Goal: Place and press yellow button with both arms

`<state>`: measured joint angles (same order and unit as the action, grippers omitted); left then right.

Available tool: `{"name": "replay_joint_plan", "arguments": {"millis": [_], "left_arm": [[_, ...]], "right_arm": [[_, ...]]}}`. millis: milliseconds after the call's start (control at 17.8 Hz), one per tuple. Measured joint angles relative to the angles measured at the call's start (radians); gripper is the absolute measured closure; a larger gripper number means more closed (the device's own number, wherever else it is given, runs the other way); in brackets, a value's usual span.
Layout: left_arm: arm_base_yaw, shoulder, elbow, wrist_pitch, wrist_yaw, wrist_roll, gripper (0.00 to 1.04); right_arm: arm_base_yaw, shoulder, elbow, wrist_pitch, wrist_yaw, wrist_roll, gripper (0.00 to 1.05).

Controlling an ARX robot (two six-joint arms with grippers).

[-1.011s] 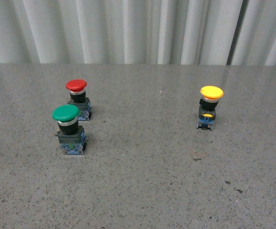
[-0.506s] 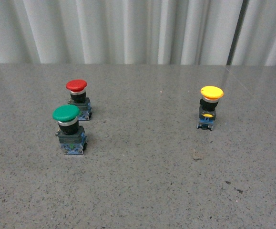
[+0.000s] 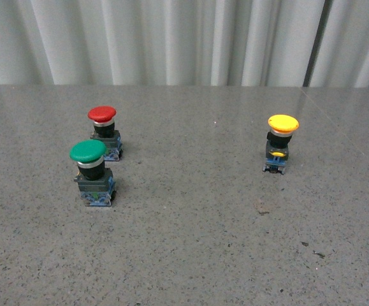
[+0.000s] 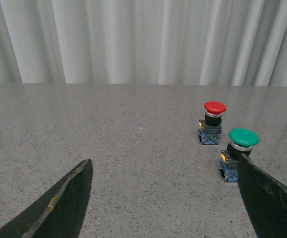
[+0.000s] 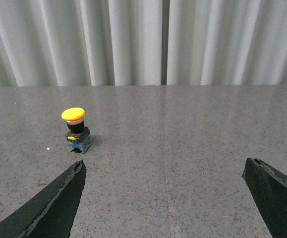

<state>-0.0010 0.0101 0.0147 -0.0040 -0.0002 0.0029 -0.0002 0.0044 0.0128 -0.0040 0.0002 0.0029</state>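
Front view: yellow button [image 3: 278, 145] stands upright on the right side of the grey table [image 3: 190, 255], well apart from the green button [image 3: 92, 173] and red button [image 3: 104, 132] on the left; neither arm in frame. Wrist views: left gripper [image 4: 164, 163] jaws wide apart, empty, facing green and red; right gripper [image 5: 164, 163] jaws wide apart, empty, yellow button lying toward one finger, not centred. Risks, as judged: an off-centre close could tip the tall, narrow body; clamping the cap would leave nothing to press; the left arm, nearest the wrong caps, could press green.
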Motion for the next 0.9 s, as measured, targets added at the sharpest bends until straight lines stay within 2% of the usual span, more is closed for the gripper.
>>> {"name": "replay_joint_plan", "arguments": {"millis": [56,112,225,449,562,730,899], "left_arm": [[0.0,0.0,0.0,0.0,0.0,0.0,0.1],[0.0,0.0,0.0,0.0,-0.001,0.0,0.06],[0.0,0.0,0.0,0.0,0.001,0.0,0.08],[0.0,0.0,0.0,0.0,0.0,0.0,0.07],[0.0,0.0,0.0,0.0,0.0,0.0,0.07],[0.0,0.0,0.0,0.0,0.0,0.0,0.07],[0.0,0.0,0.0,0.0,0.0,0.0,0.07]], "right_arm": [[0.0,0.0,0.0,0.0,0.0,0.0,0.07],[-0.021,0.034,0.003,0.029,-0.092,0.037,0.07],[-0.012,0.111,0.021,0.089,-0.142,0.072,0.07],[0.062,0.274,0.081,0.22,-0.144,0.095,0.07],[0.141,0.428,0.159,0.359,-0.115,0.093,0.07],[0.293,0.831,0.356,0.616,-0.028,0.058,0.07],[0.377,1.211,0.543,0.671,0.067,0.02,0.07]]}}
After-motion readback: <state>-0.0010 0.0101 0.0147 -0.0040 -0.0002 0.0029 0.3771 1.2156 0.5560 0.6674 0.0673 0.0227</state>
